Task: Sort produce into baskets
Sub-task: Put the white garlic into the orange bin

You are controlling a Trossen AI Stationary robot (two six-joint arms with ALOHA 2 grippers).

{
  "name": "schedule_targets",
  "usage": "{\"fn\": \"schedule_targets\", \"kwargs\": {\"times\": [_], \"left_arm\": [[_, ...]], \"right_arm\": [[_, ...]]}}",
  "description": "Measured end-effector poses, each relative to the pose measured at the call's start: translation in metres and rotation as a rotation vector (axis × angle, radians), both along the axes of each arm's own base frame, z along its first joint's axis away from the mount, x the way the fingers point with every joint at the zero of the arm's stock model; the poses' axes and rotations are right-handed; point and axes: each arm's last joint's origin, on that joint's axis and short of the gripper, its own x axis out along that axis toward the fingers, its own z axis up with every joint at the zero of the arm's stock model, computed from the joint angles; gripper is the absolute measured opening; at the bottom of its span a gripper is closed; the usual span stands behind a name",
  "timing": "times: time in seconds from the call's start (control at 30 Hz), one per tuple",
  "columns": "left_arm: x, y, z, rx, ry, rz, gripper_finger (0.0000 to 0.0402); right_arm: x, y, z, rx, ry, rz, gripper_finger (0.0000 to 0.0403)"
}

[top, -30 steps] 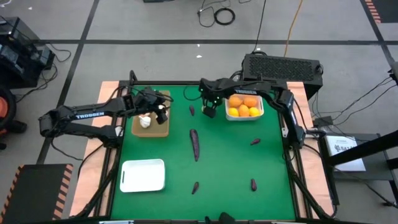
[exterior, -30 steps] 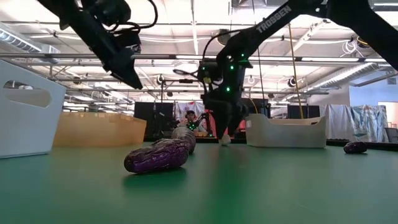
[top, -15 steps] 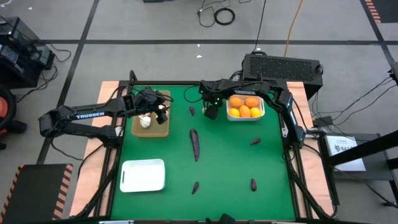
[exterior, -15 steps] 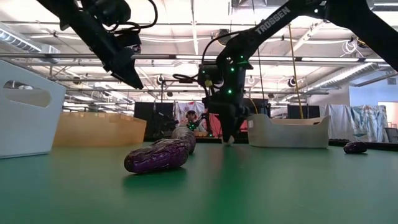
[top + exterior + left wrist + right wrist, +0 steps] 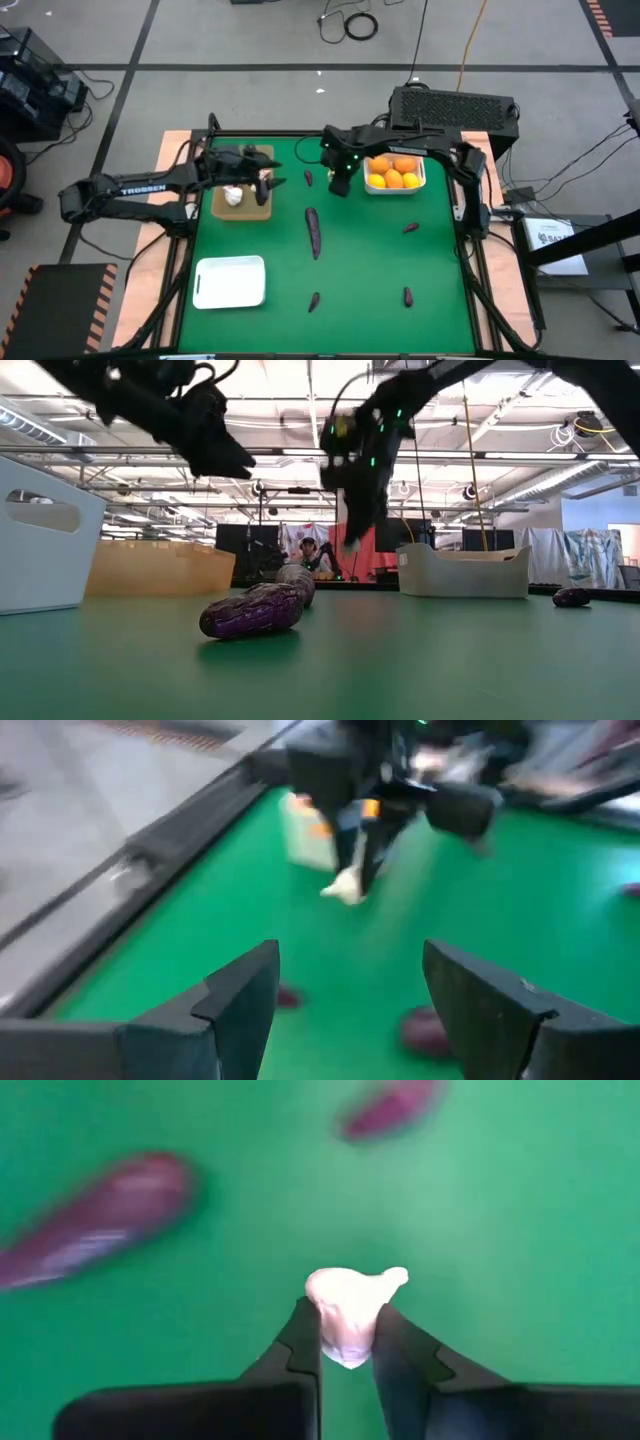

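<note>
- Your flat tan wooden-looking tray lies at nine o'clock from the right pincer; it already holds several cream bulbs, and the left arm is nearer it.
- Your left pincer hangs spread and empty at that tray's three o'clock edge.
- The right pincer pinches a lumpy cream-white garlic-like bulb, lifted above the smooth green mat just beside the white tray of oranges.

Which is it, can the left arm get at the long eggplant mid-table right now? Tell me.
Probably yes. The left gripper is open and empty beside the wooden tray, and the long eggplant lies alone on bare mat; the right gripper holds a garlic bulb farther back.
</note>
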Motion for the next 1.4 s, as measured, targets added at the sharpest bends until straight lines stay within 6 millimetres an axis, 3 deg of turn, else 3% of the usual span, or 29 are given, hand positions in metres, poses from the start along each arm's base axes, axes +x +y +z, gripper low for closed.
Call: {"fn": "schedule_targets", "kwargs": {"times": [0.23,0.33,0.67,1.03,1.2,1.4], "left_arm": [[-0.003,-0.021,-0.037,-0.031,-0.203,-0.143,0.0253],[0.000,-0.035,-0.036,0.061,-0.286,-0.235,0.0253],[0.011,-0.082,-0.033,0.702,-0.318,-0.556,0.0253],[0.027,-0.090,-0.033,0.786,-0.258,-0.482,0.0253],[0.031,-0.090,-0.027,0.936,-0.271,-0.485,0.0253],[0.034,-0.090,-0.023,0.974,-0.270,-0.481,0.0253]], "right_arm": [[0.001,0.045,0.060,0.146,-0.324,0.276,0.0059],[0.008,0.064,0.073,0.164,-0.438,0.378,0.0060],[0.026,0.097,0.080,0.149,-0.560,0.455,0.0061],[0.031,0.104,0.085,0.168,-0.608,0.421,0.0061],[0.031,0.104,0.085,0.187,-0.601,0.395,0.0061],[0.031,0.104,0.085,0.221,-0.595,0.349,0.0061]]}}
